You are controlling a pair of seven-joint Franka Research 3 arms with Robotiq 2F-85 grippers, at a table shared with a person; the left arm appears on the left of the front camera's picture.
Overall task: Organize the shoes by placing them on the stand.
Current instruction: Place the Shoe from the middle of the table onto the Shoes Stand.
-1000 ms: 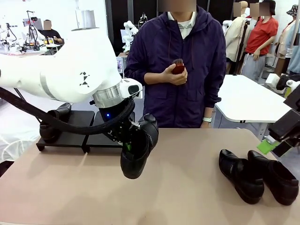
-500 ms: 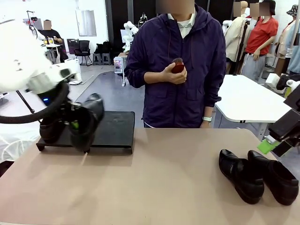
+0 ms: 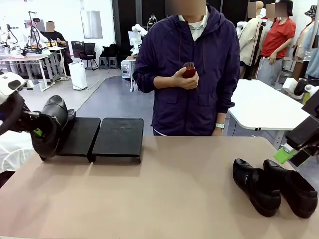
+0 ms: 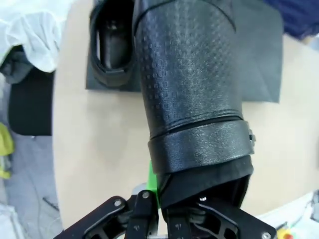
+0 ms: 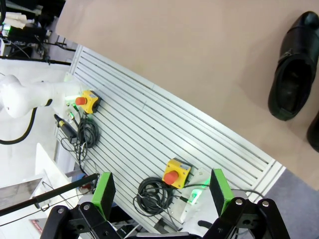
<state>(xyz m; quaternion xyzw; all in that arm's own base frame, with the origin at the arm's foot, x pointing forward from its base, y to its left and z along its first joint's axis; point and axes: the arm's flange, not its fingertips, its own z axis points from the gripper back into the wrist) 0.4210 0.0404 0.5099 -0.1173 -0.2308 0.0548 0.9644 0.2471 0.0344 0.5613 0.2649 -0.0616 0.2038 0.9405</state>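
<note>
Front view: fixed, robot's side, facing person (image 3: 192, 94) across table (image 3: 174, 199). Wrist views: overhead; left, close, shares stand (image 3: 117, 137); right shares shoes (image 5: 294, 64).

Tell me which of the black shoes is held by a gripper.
The shoe at the far left, clamped in the left gripper near the stand. One other shoe lies on the stand; two shoes sit on the table at the right.
</note>
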